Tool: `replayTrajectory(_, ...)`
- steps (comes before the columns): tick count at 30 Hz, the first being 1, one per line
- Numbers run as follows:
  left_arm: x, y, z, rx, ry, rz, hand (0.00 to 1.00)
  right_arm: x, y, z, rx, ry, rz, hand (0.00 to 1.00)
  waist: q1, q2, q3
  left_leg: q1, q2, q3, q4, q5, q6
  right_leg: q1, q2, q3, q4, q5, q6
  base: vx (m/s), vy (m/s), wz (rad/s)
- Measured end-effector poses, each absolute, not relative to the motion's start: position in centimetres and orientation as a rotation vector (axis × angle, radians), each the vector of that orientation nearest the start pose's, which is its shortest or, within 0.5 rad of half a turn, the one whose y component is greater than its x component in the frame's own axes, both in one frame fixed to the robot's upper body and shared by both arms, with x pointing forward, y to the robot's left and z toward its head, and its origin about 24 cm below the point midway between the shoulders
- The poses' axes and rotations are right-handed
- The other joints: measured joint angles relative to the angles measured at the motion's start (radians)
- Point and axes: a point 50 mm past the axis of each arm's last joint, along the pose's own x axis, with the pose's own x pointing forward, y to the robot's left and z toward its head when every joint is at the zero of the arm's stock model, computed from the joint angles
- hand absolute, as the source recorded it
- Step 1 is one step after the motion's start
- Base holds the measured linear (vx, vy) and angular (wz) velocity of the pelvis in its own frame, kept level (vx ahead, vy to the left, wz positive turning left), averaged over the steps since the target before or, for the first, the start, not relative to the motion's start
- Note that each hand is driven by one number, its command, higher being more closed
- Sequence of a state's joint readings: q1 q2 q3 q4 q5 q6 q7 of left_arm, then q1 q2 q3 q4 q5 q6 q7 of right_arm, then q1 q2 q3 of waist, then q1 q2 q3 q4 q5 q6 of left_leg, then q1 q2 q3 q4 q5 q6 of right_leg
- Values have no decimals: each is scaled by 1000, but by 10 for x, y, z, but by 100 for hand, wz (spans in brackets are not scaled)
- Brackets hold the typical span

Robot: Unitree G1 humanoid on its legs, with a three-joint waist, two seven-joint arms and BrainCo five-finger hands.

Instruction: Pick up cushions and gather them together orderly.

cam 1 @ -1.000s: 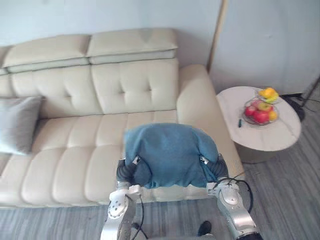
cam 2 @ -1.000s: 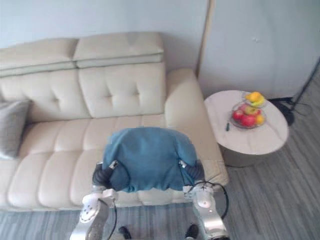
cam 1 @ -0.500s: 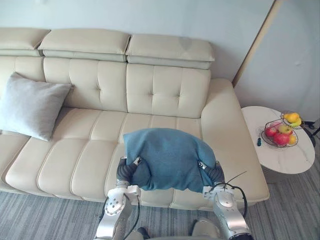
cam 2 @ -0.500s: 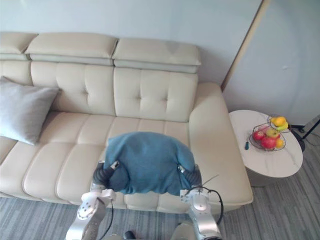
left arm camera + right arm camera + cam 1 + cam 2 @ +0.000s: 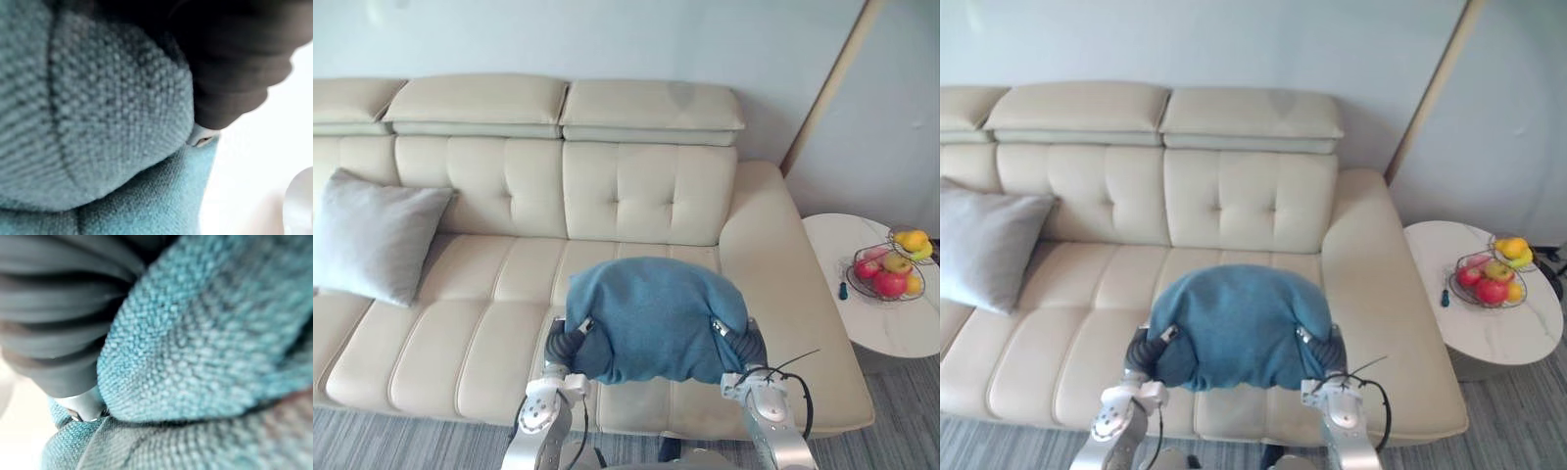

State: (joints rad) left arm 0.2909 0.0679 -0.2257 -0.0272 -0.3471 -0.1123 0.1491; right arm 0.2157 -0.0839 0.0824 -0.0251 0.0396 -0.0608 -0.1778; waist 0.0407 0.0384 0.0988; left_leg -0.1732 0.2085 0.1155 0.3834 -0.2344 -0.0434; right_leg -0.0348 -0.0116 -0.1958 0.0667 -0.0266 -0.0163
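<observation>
1. We have the blue cushion [image 5: 651, 318] between the two hands, its long side running straight across from the left hand [image 5: 559, 342] to the right hand [image 5: 752, 345], one hand pressed into each end
2. Both hands are buried in the knit, and both are clamped on the cloth; the wrist views give us weave and dark cover, nothing clearer
3. The cushion is just ahead of both hands, over the front part of the sofa [image 5: 480, 323] seat, and we cannot say whether it touches the seat
4. Here's the relation that counts: the grey cushion [image 5: 374, 235] lies well off to the left of the left hand and farther back, leaning on the backrest, well apart from our load
5. So the left hand is the nearer one, and we judge the carry must go forward, toward the backrest at the sofa's right end, to set the two side by side
</observation>
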Motion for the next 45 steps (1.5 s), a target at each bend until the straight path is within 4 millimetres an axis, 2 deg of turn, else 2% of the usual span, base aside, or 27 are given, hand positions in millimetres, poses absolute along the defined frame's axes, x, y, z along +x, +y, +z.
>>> replayTrajectory(1,187,133,-7,-302,196,62,100,205,-164,3,-37,140,-151,100,7,-7,-8,25,-15,-14,-44,55,-71,2,-3,35,-11,16,29,210,254,-76)
replayTrajectory(2,187,134,-7,-300,194,61,100,204,-164,2,-31,144,-154,100,3,-16,-13,31,-22,-8,-55,59,-67,3,-10,45,-21,24,38,207,197,-39)
replayTrajectory(3,187,134,-3,-303,180,59,100,202,-162,1,-21,148,-160,100,-5,-36,-23,39,-46,12,-70,60,-64,5,-37,50,-40,31,45,182,179,-25)
replayTrajectory(4,187,134,-3,-303,179,59,100,201,-161,0,-13,152,-161,100,-2,-46,-22,62,-63,30,-79,60,-63,17,-54,66,-48,39,58,179,200,-28)
replayTrajectory(9,182,135,-2,-296,177,62,100,199,-159,-1,-8,160,-160,100,3,-54,-35,144,-105,46,-197,81,-39,39,-84,79,-60,32,68,74,67,-9)
replayTrajectory(15,182,136,0,-279,168,77,100,203,-158,1,-56,145,-154,100,8,-50,-55,162,-116,38,-283,124,-47,36,-79,76,-93,38,65,12,-28,0)
replayTrajectory(18,190,137,6,-261,139,92,100,219,-154,1,-93,133,-152,100,7,-53,-57,150,-116,33,-315,148,-51,19,-74,71,-110,52,62,-26,-39,4)
replayTrajectory(21,216,142,26,-181,38,94,100,247,-144,13,-129,75,-134,100,9,-55,-51,88,-119,23,-345,185,-50,-35,-73,63,-137,87,59,-60,-22,9)
replayTrajectory(22,230,143,38,-146,-20,96,100,260,-141,23,-145,34,-139,100,13,-53,-33,64,-120,14,-350,199,-49,-54,-74,56,-144,99,57,-73,-23,15)
replayTrajectory(23,236,143,44,-134,-44,101,100,265,-140,28,-148,17,-144,100,14,-52,-18,62,-121,10,-351,203,-49,-55,-74,52,-144,101,57,-140,-21,18)
replayTrajectory(24,255,144,62,-102,-124,115,100,283,-135,45,-153,-42,-153,100,17,-52,20,38,-120,5,-351,216,-49,-76,-74,46,-143,112,52,-149,-15,14)
replayTrajectory(25,270,145,81,-93,-195,130,100,297,-131,65,-148,-112,-164,100,22,-54,27,-15,-120,-1,-350,230,-48,-125,-73,43,-142,125,52,-178,-11,16)
replayTrajectory(26,281,146,96,-77,-255,144,100,307,-127,83,-142,-173,-173,100,25,-52,47,-43,-121,-8,-352,244,-47,-151,-74,39,-141,134,48,-108,-3,12)
replayTrajectory(27,286,147,104,-68,-284,154,100,312,-125,92,-140,-203,-177,100,23,-53,57,-55,-122,-12,-352,251,-48,-162,-74,36,-141,139,48,-167,4,14)
replayTrajectory(28,304,148,131,-51,-371,188,100,326,-121,119,-140,-291,-199,100,27,-53,70,-109,-121,-16,-352,269,-49,-213,-74,33,-138,151,49,-120,5,10)
replayTrajectory(29,308,148,138,-52,-393,195,100,329,-120,126,-137,-313,-205,100,30,-52,74,-118,-121,-18,-352,273,-49,-223,-75,31,-137,153,48,-148,2,11)
replayTrajectory(31,324,147,176,-54,-511,231,100,340,-117,164,-117,-432,-242,100,35,-49,92,-167,-122,-24,-353,291,-49,-275,-77,22,-123,156,47,-89,-2,9)
replayTrajectory(32,326,146,182,-53,-530,233,100,341,-117,171,-111,-450,-250,100,35,-49,95,-177,-122,-26,-354,294,-49,-284,-78,21,-120,156,47,-75,-2,12)
replayTrajectory(34,344,145,222,-31,-636,241,100,355,-122,209,-95,-543,-311,100,33,-42,134,-215,-125,-44,-386,333,-50,-339,-80,7,-102,161,42,-80,-2,16)
replayTrajectory(35,346,144,228,-26,-650,242,0,357,-122,215,-97,-556,-321,0,33,-43,144,-221,-125,-44,-392,340,-49,-348,-80,7,-101,163,41,-97,-1,9)
replayTrajectory(36,352,145,246,-15,-689,247,0,364,-124,231,-105,-584,-342,0,33,-40,168,-243,-126,-47,-416,362,-50,-381,-79,6,-97,168,40,-80,-1,2)
replayTrajectory(37,354,145,252,-12,-700,252,0,366,-125,236,-108,-592,-349,0,33,-40,177,-250,-126,-47,-424,370,-49,-392,-79,5,-95,171,39,-89,0,0)
replayTrajectory(40,372,148,285,15,-720,304,0,382,-131,265,-115,-602,-407,0,23,-34,266,-314,-129,-57,-472,424,-48,-473,-79,0,-97,198,36,-81,10,3)
replayTrajectory(42,376,147,283,16,-698,305,0,385,-135,261,-103,-568,-425,0,17,-34,298,-338,-130,-63,-485,438,-50,-500,-80,-6,-100,205,35,-37,18,7)
replayTrajectory(45,385,140,266,0,-608,307,0,391,-137,246,-110,-483,-437,0,19,-33,305,-396,-130,-69,-485,446,-52,-554,-81,-11,-100,211,35,-15,10,2)
